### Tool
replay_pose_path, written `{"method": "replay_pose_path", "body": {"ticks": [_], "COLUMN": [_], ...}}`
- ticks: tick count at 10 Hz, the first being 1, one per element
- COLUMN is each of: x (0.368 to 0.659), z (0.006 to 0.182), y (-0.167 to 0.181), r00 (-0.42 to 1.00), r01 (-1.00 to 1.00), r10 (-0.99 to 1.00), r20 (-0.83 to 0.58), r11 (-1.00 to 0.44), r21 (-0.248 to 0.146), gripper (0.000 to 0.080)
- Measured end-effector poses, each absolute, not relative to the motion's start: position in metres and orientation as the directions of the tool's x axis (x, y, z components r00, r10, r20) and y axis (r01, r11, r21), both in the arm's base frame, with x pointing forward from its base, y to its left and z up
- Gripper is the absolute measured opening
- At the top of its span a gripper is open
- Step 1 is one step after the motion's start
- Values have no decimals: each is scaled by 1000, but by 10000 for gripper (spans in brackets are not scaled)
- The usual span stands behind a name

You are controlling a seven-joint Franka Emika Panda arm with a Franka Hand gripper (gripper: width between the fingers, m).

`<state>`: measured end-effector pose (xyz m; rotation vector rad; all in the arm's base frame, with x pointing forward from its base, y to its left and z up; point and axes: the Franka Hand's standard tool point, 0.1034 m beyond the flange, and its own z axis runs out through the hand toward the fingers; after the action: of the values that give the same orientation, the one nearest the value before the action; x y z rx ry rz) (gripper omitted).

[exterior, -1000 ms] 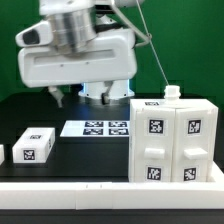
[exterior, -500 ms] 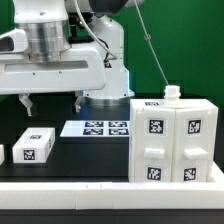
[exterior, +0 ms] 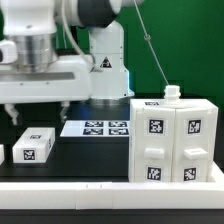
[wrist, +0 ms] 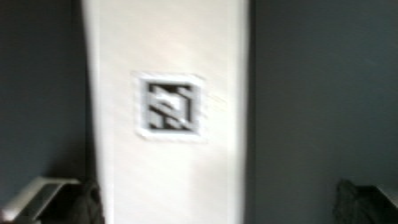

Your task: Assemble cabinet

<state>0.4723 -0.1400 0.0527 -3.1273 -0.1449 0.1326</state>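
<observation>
I'm hovering my claw (exterior: 38, 110), jaws spread wide and empty, over the tagged white panel (exterior: 33, 145) lying on the table (exterior: 95, 155), well apart from the cabinet box (exterior: 175, 140). If I'm descending off-centre, I'm risking a fingertip landing on the panel and shoving it askew.

table (exterior: 100, 165) | cabinet box (exterior: 170, 140) on it, at exterior view's right | marker board (exterior: 95, 128) left of box, farther back | small panel (exterior: 33, 145) at left, nearer front | gripper (exterior: 38, 112) above small panel
</observation>
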Motion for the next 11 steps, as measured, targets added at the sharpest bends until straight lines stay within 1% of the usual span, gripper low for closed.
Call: {"method": "replay_pose_path", "body": {"ticks": [2,4,8,10,11], "x": [467,462,458,455,455], "z": [43,36,27,15,12], "y": [-147,-145,-142,-143,-143], "r00": [989,987,985,984,984], "r01": [105,107,113,116,120], "r10": [106,108,114,116,119], "r20": [-102,-116,-133,-135,-132], "r11": [-994,-994,-993,-993,-993], "r21": [-14,-15,-18,-8,-3], "gripper": [649,649,649,649,649]}}
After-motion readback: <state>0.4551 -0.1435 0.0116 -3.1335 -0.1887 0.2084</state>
